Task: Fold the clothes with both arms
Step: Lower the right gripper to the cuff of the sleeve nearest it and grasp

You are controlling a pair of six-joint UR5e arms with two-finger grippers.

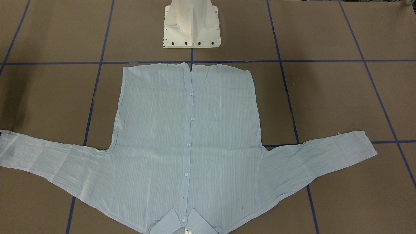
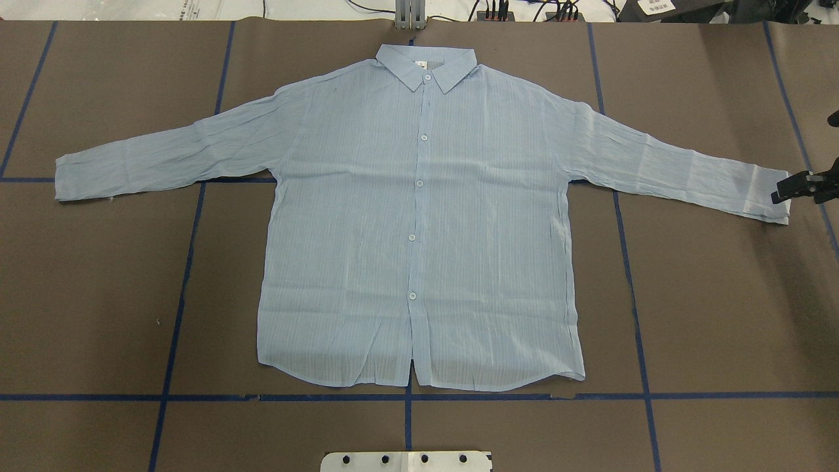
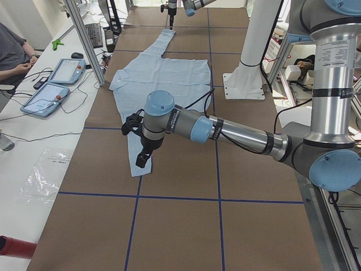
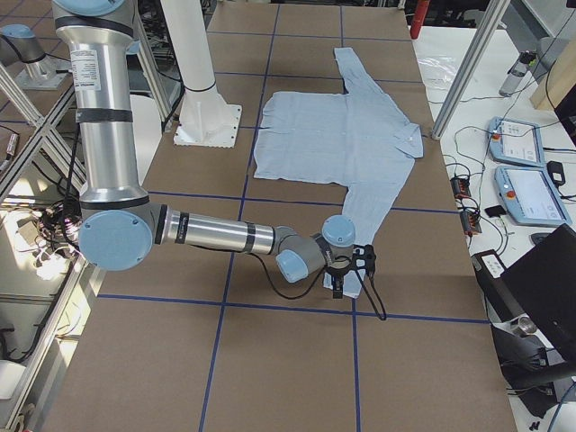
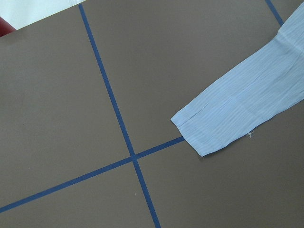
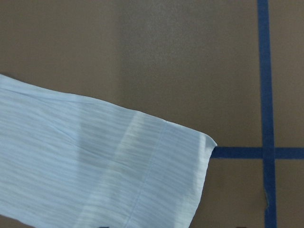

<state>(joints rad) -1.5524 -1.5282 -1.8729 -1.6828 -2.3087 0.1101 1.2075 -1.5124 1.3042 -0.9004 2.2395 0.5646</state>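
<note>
One shirt (image 2: 419,229) flat, right pincer (image 2: 780,194) at cuff, left pincer (image 3: 143,162) high above table, its opening unclear.

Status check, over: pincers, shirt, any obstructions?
Left pincer high above table, state unclear. Right pincer at right cuff, grip unclear. Shirt flat, buttoned, unfolded. Nothing lying on it.

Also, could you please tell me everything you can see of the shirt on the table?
The shirt is thin, light blue, finely striped and crinkled, with a collar, long sleeves and small white buttons. It lies flat, buttoned, front up on the brown table, sleeves spread wide, collar away from the robot's base. The left arm holds its jaws high above the table, whether open or closed unclear; the right arm holds its jaws near a cuff; contact there cannot be told.
</note>
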